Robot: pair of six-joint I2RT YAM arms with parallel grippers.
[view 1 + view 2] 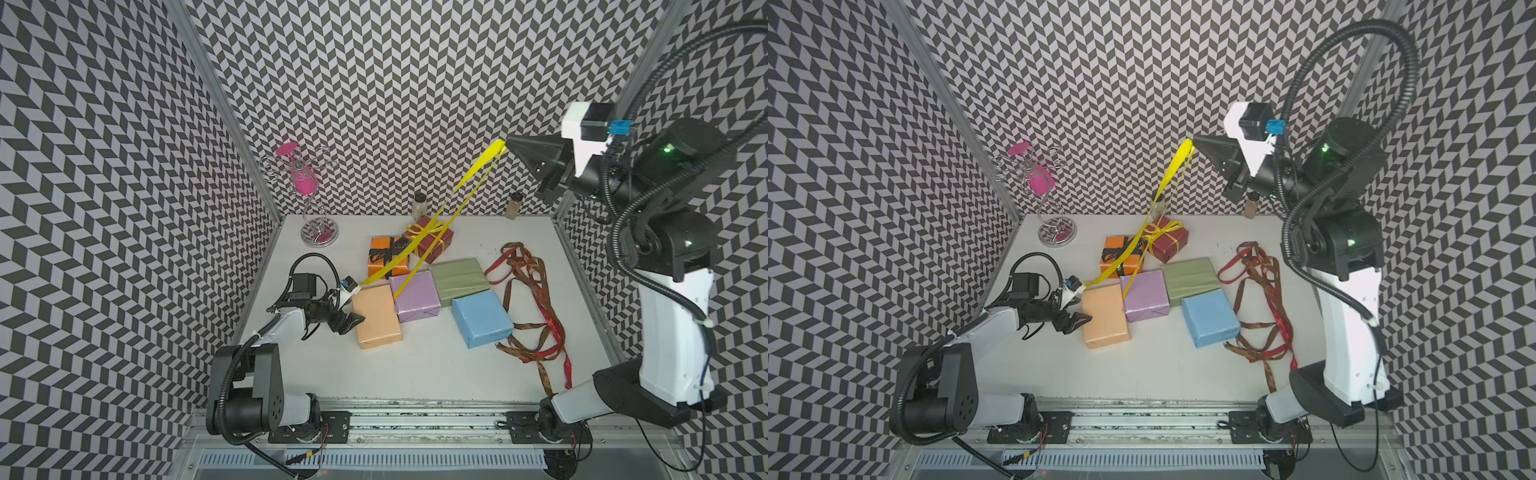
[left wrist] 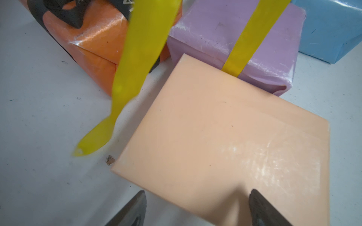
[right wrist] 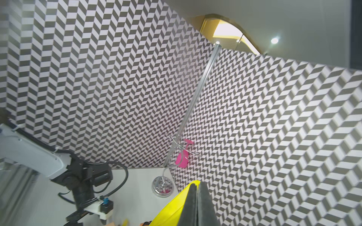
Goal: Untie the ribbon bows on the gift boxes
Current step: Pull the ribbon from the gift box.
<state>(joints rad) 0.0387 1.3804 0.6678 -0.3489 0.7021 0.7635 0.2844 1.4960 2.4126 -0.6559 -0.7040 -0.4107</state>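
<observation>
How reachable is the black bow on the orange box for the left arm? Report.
Probably yes. The left gripper is open at the peach box's edge, near the orange box. The yellow ribbon held by the right gripper crosses beside the black bow and could snag.

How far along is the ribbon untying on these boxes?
Done: peach box, lilac box, green box, blue box bare; brown and red ribbons piled loose. In hand: right gripper holds up a yellow ribbon. Left: black bow on orange box, yellow bow on dark red box.
</observation>
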